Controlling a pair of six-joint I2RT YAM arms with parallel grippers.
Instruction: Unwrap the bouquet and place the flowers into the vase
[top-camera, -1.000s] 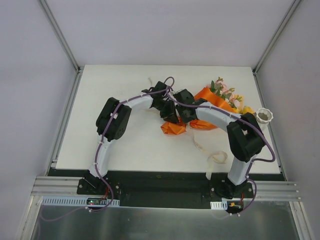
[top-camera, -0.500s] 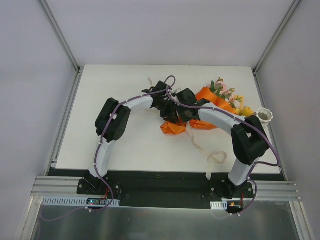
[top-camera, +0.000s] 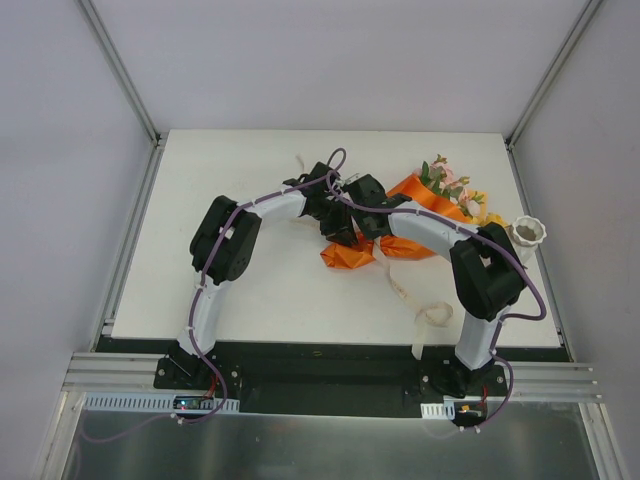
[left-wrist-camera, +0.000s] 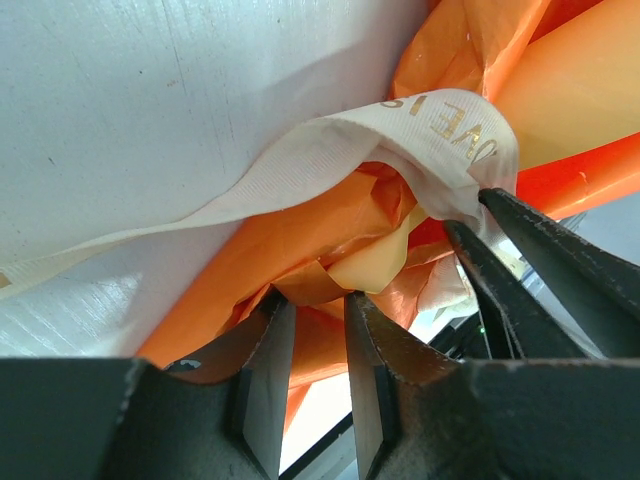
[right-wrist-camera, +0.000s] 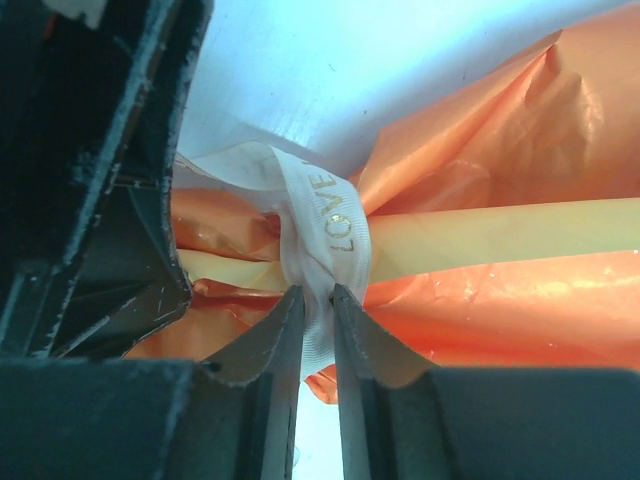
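The bouquet lies right of the table's centre, its flowers pointing to the back right out of the orange paper. The white vase stands upright just right of it. Both grippers meet over the tied neck. My right gripper is shut on the cream ribbon where it loops round the paper. My left gripper pinches a fold of orange paper at its tips, just beside the ribbon. From above, the left gripper and right gripper hide the knot.
A loose ribbon tail trails from the bouquet toward the right arm's base, with a loop near the front edge. Another end pokes out behind the left wrist. The white table has grey walls on both sides.
The right arm's elbow swung out to the right and has come back left. Both grippers stay over the bouquet's neck, and the bouquet has hardly shifted.
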